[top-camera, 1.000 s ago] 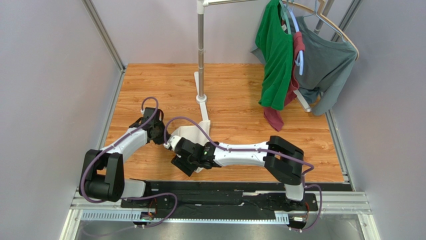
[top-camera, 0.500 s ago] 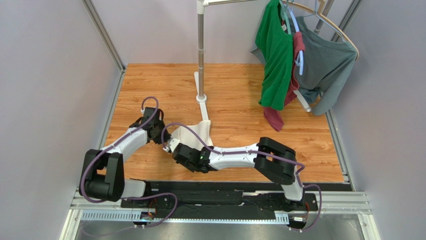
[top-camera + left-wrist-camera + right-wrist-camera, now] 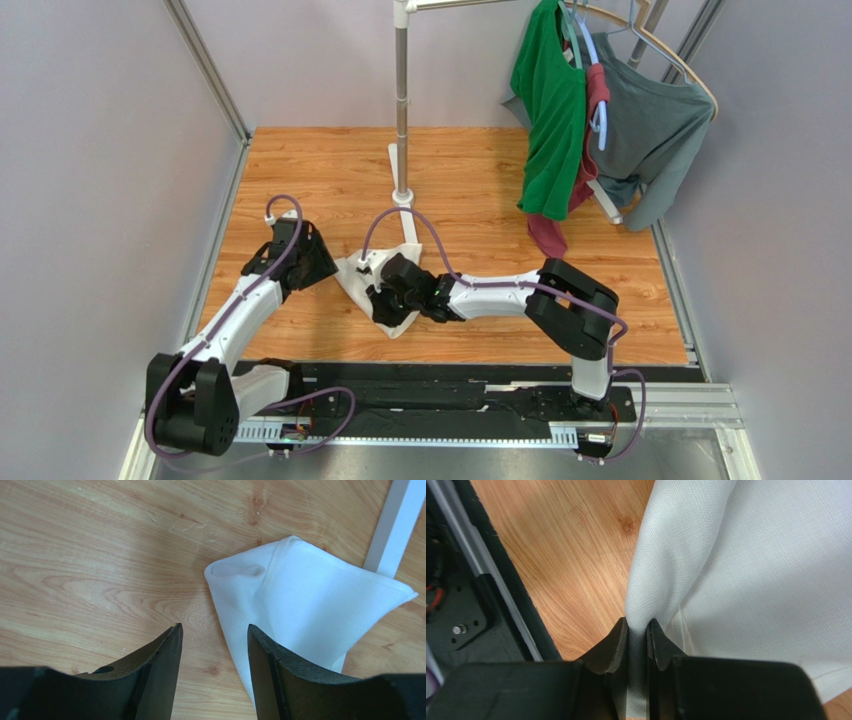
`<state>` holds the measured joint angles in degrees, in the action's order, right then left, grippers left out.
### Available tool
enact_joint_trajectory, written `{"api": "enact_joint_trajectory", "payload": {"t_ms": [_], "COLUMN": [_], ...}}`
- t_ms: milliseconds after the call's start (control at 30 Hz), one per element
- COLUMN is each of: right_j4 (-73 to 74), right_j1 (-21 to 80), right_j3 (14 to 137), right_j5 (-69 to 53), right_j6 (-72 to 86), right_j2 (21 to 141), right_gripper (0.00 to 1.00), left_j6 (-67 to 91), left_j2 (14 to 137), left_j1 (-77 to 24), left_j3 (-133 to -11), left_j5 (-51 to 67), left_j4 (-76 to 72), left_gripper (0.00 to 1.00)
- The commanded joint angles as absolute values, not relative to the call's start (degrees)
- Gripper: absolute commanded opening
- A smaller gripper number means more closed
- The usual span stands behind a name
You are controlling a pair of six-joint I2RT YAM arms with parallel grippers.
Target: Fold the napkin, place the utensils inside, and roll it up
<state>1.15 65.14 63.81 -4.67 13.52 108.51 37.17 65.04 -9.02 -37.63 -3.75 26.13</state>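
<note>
Wood-grain surface (image 3: 300, 170), centre toward the near edge: the folded white napkin (image 3: 310, 600) lies as a wedge tapering nearward, a raised fold pinched in the right jaws, the left jaws spread and empty just beside its left corner.

The left hand (image 3: 214, 630) hangs parted, the right hand (image 3: 638, 625) pinched closed.

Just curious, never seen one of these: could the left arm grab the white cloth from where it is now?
Probably yes. The left gripper is open just beside the cloth. The right gripper pinches a fold of it, but the near corner lies free.
</note>
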Motion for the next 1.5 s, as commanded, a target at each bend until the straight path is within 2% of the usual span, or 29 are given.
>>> {"api": "enact_joint_trajectory", "payload": {"t_ms": [0,300,800,967,1133,1233,1333,1433,1467], "right_j4": [2.38,-4.92,-6.24,-5.89,-5.36,-4.31,-2.3,-0.27,1.48], "right_j1": [61.27,55.37,52.29,52.21,52.21,52.21,52.21,52.21,52.21], "right_j3": [57.75,55.11,55.2,55.46,55.72,56.16,56.78,57.65,58.09], "right_j5": [-19.75,-31.1,-33.66,-33.75,-33.4,-32.96,-32.26,-31.56,-31.47], "right_j6": [18.63,21.18,21.8,21.71,21.54,21.1,20.39,19.69,19.08], "right_j2": [113.73,117.68,120.76,121.2,121.2,120.76,119.54,117.43,116.81], "right_gripper": [0.05,0.02,0.01,0.01,0.01,0.04,0.12,0.25,0.32], "left_j6": [37.35,36.83,37.7,38.41,38.06,37.44,36.83,36.56,36.39], "left_j2": [60.39,63.54,74.87,75.06,77.25,78.57,79.19,79.72,79.8], "left_j1": [-9.32,-9.32,-9.32,-9.32,-9.32,-9.32,-9.32,-9.32,-9.32], "left_j3": [-35.95,-33.84,-34.54,-34.28,-36.2,-37.17,-37.79,-38.49,-38.58], "left_j5": [-5.28,-0.7,-0.35,-0.44,-1.93,-2.55,-2.9,-2.9,-2.9], "left_j4": [27.43,19.35,11.34,9.94,13.7,15.73,16.79,17.75,18.01], "left_gripper": [0.59,0.59,0.6,0.59,0.53,0.49,0.42,0.35,0.34]}}
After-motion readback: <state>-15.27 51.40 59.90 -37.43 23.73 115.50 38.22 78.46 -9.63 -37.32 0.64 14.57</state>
